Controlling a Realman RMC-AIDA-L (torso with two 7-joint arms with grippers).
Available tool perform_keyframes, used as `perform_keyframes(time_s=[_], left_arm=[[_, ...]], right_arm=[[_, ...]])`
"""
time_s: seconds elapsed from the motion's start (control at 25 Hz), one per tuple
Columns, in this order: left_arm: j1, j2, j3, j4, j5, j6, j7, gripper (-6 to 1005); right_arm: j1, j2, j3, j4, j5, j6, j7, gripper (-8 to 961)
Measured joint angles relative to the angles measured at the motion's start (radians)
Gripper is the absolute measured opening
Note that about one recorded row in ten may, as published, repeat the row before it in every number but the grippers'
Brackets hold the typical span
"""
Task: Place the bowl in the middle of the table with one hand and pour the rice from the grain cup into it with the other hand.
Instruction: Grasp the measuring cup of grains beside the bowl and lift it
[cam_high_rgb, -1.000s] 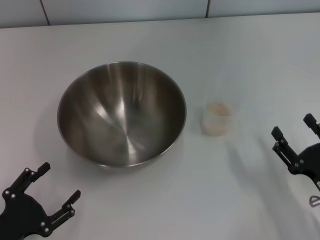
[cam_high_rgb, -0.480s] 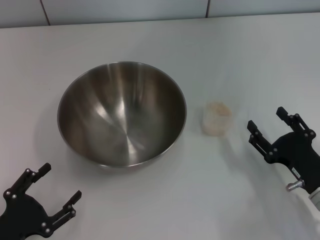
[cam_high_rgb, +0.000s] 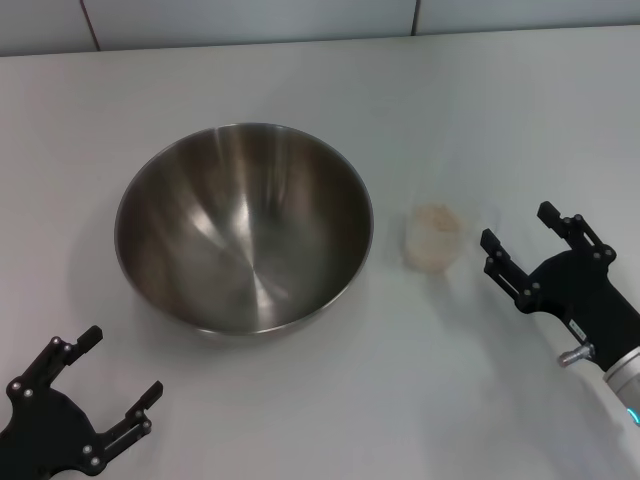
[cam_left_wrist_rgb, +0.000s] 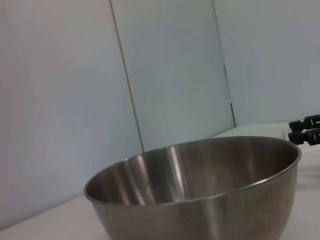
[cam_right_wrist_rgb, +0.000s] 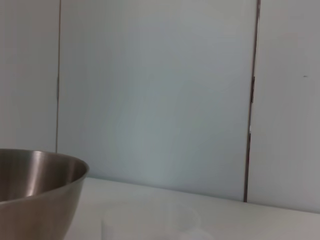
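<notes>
The steel bowl stands on the white table, left of centre, and looks empty. It also shows in the left wrist view and the right wrist view. The grain cup stands upright to its right, with rice inside; its faint rim shows in the right wrist view. My right gripper is open, just right of the cup and apart from it. My left gripper is open at the front left, well short of the bowl.
A pale panelled wall runs along the table's far edge. The right gripper's fingertips show beyond the bowl in the left wrist view.
My right gripper has moved left toward the cup and now sits close beside it. My left gripper has not moved. Bowl and cup have not moved.
</notes>
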Motion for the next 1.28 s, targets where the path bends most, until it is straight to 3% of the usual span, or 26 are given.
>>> perform_keyframes(time_s=[1.24, 1.28], left_arm=[[0.005, 0.007, 0.000, 0.000, 0.000, -0.010, 0.000, 844], [0.006, 0.007, 0.000, 0.000, 0.000, -0.014, 0.000, 844]], right_arm=[[0.075, 0.000, 0.071, 0.008, 0.004, 0.106, 0.000, 710], [0.080, 0.000, 0.072, 0.009, 0.004, 0.116, 0.000, 665]])
